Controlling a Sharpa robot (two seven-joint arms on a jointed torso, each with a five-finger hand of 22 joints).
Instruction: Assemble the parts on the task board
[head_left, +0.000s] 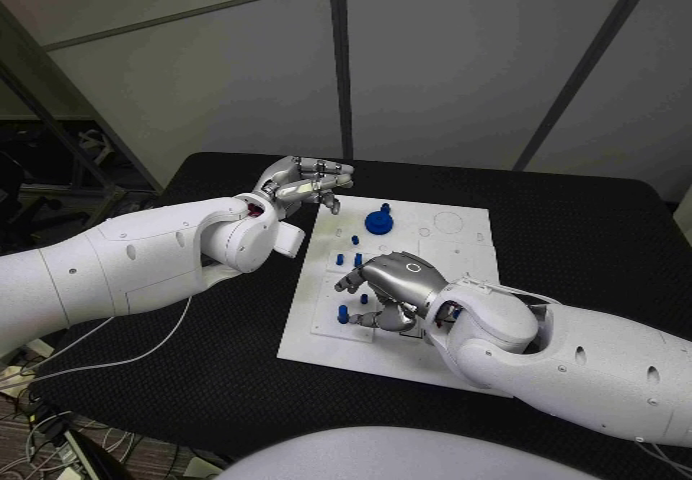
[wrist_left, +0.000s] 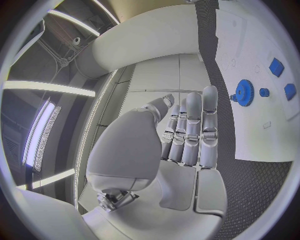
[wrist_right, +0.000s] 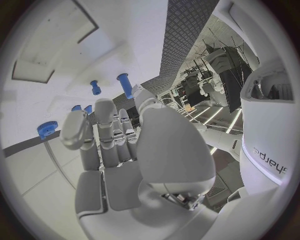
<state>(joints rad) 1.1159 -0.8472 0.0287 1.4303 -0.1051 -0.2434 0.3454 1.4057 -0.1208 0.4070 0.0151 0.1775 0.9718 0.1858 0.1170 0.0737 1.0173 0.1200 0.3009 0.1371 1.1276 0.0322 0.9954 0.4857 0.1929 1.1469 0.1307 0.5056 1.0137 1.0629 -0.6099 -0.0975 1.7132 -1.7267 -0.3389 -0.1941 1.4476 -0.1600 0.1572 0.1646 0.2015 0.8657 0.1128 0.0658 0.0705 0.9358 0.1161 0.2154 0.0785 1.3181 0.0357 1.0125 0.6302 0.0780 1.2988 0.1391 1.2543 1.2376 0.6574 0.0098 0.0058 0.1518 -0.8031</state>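
black table with a kinda textured mat-like top, pale partition panels standing right behind its far edge, plus a messy bunch of cables on the floor near the corner

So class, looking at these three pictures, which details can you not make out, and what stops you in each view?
- Head view: the right hand covers part of the task board, hiding anything beneath its fingers.
- Head view: the small blue pegs are too small to tell whether seated or loose.
- Left wrist view: the blue gear sits at the rim, bent by the lens; its teeth blur.
- Right wrist view: the fingers block the parts behind them.
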